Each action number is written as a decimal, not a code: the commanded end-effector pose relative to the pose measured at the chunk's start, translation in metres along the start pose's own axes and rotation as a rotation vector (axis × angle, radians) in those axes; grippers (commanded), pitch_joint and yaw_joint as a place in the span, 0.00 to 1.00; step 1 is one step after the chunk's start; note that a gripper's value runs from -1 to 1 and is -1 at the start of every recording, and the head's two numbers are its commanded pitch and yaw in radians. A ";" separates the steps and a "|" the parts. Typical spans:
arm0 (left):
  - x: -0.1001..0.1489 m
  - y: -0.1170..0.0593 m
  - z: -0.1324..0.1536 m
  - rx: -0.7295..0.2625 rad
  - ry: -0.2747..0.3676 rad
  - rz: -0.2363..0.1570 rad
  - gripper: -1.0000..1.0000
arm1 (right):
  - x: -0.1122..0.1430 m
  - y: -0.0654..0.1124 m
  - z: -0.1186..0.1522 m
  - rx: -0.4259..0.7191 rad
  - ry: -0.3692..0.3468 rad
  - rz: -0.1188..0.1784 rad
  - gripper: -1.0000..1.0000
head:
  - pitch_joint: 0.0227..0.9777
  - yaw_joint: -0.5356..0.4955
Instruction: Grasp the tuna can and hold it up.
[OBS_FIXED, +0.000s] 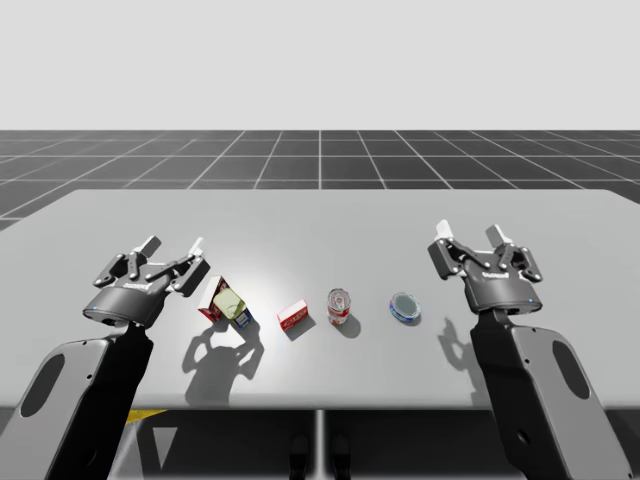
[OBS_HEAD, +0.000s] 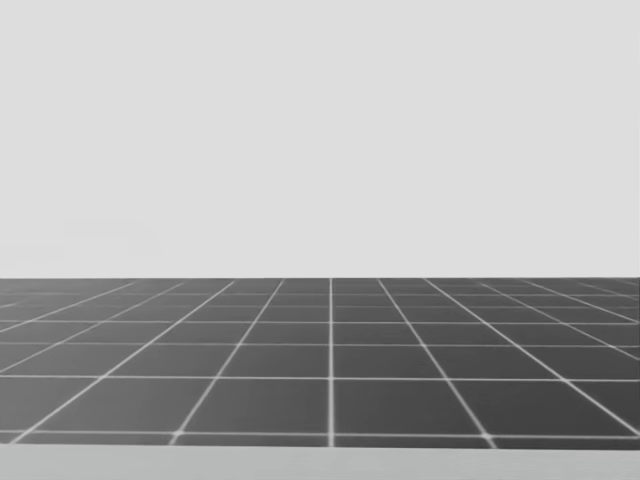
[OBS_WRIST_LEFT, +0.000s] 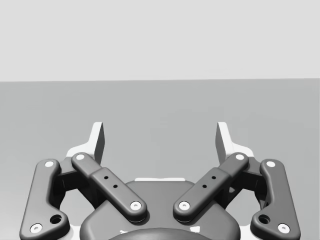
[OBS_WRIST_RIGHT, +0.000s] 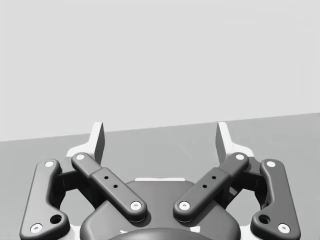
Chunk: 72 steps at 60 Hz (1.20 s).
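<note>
As tuna can (OBS_FIXED: 405, 308) lies flat, red-white can (OBS_FIXED: 340, 306) stands near — upright.

Bare table (OBS_FIXED: 450, 290) lies between the right gripper (OBS_FIXED: 470, 234) and the flat blue can (OBS_FIXED: 405, 308); an upright red-and-white can (OBS_FIXED: 340, 306) stands beyond.

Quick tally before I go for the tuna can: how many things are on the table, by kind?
Cans: 2, the flat blue can and the upright red-and-white can.
Boxes: 2, the small red box and the larger red box.
Kind unclear: 1, a pale green and blue piece against the larger red box.
Total: 5.
</note>
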 end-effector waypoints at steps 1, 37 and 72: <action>0.000 0.000 0.000 0.000 -0.001 0.000 0.00 | 0.001 0.002 0.003 -0.013 -0.015 0.024 0.00 | 0.04 0.54; 0.000 0.001 -0.001 0.008 -0.001 -0.001 0.00 | -0.001 0.000 -0.001 -0.002 0.014 0.028 0.00 | 0.60 0.48; -0.003 -0.017 0.001 -0.031 0.004 -0.014 0.00 | 0.007 -0.005 0.001 0.008 -0.013 0.038 0.00 | 0.89 0.18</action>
